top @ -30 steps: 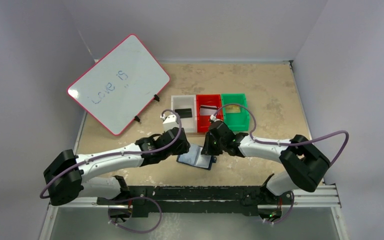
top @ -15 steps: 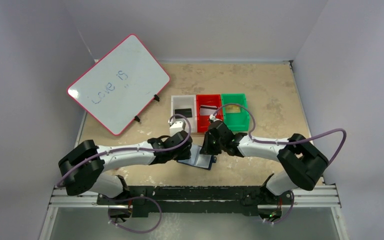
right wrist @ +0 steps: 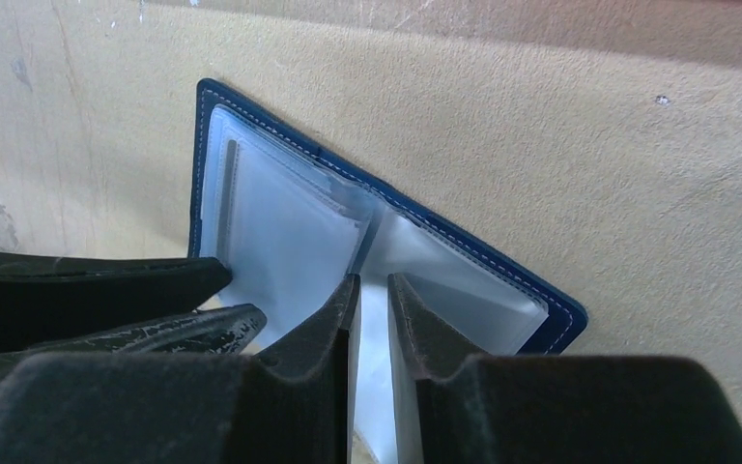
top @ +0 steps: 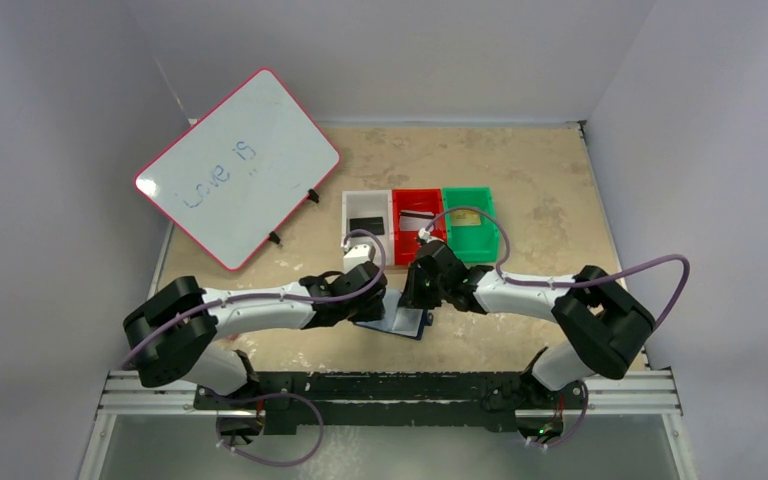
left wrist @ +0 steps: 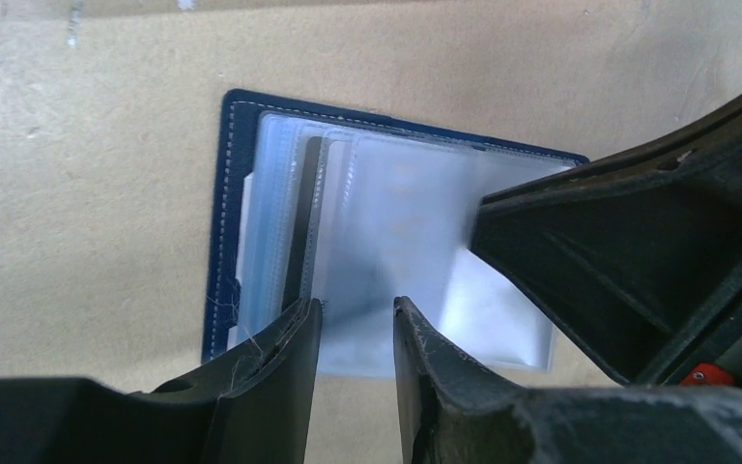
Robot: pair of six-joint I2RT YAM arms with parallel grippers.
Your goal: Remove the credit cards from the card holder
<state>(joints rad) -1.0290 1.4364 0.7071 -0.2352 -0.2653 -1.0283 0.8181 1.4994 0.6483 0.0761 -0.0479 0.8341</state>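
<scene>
On the tabletop, white bin, red bin and green bin each hold a card; nearer, the open card holder lies flat, left end effector and right end effector narrowly gripping its clear sleeves; whiteboard far-left.

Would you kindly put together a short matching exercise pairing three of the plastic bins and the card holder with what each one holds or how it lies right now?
Things:
1. white bin
2. red bin
3. green bin
4. card holder

States:
a. holds a gold-tan card
b. lies open on the table between both grippers
c. holds a black card
d. holds a silver-grey card

Pairs: 1-c, 2-d, 3-a, 4-b
</scene>
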